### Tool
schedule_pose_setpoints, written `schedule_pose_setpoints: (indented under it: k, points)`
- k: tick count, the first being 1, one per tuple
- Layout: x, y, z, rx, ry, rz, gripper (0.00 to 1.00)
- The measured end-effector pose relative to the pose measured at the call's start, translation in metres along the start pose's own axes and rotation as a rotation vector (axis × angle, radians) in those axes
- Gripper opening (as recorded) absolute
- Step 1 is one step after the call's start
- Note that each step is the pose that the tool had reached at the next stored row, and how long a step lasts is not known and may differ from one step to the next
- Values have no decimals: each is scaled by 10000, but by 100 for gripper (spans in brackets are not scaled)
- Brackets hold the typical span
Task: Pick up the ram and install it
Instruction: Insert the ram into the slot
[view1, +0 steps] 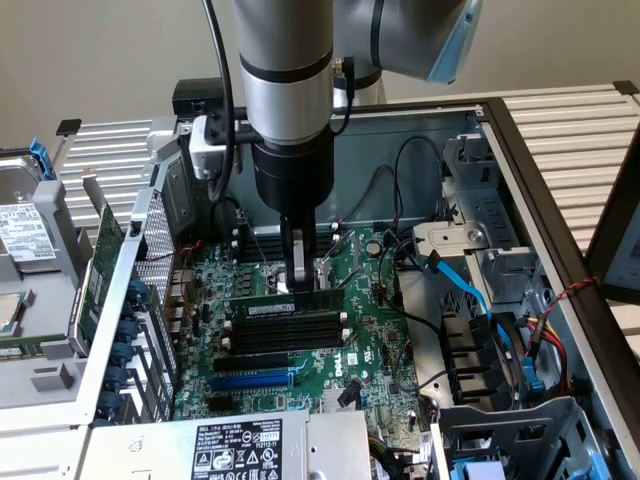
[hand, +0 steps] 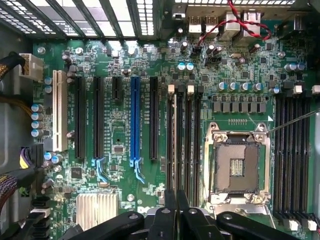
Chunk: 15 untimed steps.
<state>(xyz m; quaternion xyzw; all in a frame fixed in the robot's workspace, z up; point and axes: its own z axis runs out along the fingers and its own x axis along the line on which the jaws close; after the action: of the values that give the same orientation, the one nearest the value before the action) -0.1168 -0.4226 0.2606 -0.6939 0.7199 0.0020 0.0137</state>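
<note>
Arm is seen coming straight down into the open computer case, which is set on a slatted table, wrist vertical. Motherboard is laid flat beneath it. End effector is clenched on the ram, gripped at its upper edge near mid-length. The ram is held level and lined up along the bank of black memory slots, on the side farthest from the CPU socket; whether it is seated cannot be told. A green expansion card is stood upright at the exterior view's left, well apart. A blue cable is draped at the exterior view's right, off the slots. A blue slot is noted just beside the bank.
</note>
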Motion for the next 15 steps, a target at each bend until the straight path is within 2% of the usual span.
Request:
schedule_pose_setpoints:
  k: [7, 13, 15]
  points:
    - [1, 1, 79, -47, 2, -32, 12]
    - [-24, 3, 111, -71, -1, -67, 12]
    - [-24, 4, 116, -100, 3, -74, 12]
